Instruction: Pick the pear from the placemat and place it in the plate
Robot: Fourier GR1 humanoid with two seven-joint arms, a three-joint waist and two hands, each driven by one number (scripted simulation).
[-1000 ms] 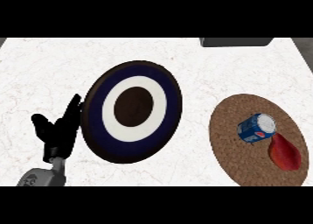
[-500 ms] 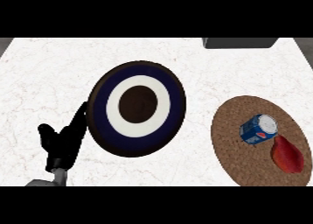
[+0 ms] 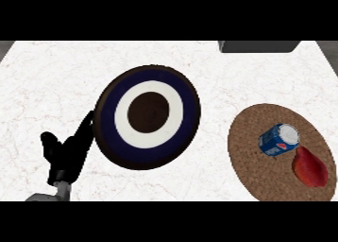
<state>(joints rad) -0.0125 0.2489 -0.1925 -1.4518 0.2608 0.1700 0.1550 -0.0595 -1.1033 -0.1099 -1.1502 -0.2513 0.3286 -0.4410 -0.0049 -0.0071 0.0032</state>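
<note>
A red pear [image 3: 311, 166] lies on the round brown placemat [image 3: 252, 156] at the right, close to its lower right rim. A blue can [image 3: 279, 140] stands upright on the same mat, just up and left of the pear. The plate [image 3: 147, 117], dark blue with a white ring and a brown centre, sits in the middle of the counter. My left hand [image 3: 66, 152] rests at the lower left, fingers straight and pointing up, its fingertips close to the plate's left rim. The right hand does not show.
A dark grey box [image 3: 259, 46] stands at the counter's far edge, upper right. The white marble counter [image 3: 53, 75] stretches bare to the left and behind the plate.
The view has shifted slightly, so plate, mat and pear sit a little further right. My left hand has moved right, nearer the plate's rim, and its forearm shows less.
</note>
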